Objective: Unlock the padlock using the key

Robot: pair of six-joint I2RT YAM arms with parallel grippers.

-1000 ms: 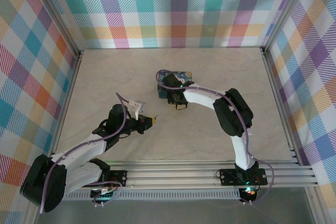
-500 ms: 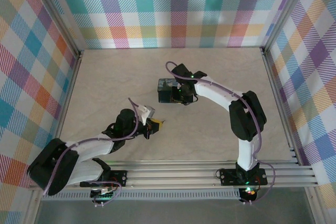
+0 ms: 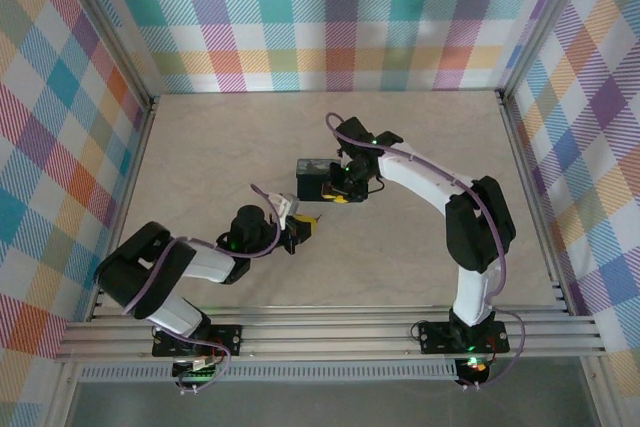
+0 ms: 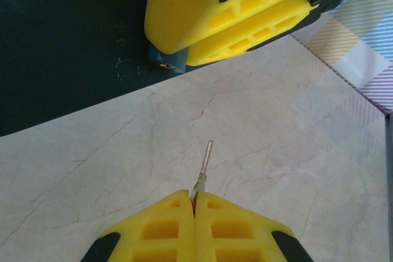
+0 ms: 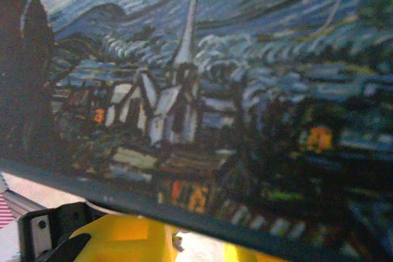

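Note:
The padlock (image 3: 314, 179) is a small blue lock on a dark box with a painted night-village face (image 5: 202, 90), held just above the table's middle. My right gripper (image 3: 346, 187) is shut on the padlock, and its yellow fingers (image 4: 227, 13) clamp the small blue body (image 4: 67, 47) in the left wrist view. The left gripper (image 3: 304, 228) sits just in front of the padlock, shut on the key. The thin metal blade of the key (image 4: 204, 162) sticks out between the yellow fingertips (image 4: 172, 225), pointing toward the padlock with a gap of bare table between them.
The marble-patterned table (image 3: 220, 147) is walled by checked panels on three sides. An aluminium rail (image 3: 350, 332) runs along the near edge by the arm bases. Open tabletop lies left and right of the two grippers.
The right gripper has swung the box by its padlock from lying flat further back to standing on edge, closer to the left gripper. The left gripper has moved right and forward with the key.

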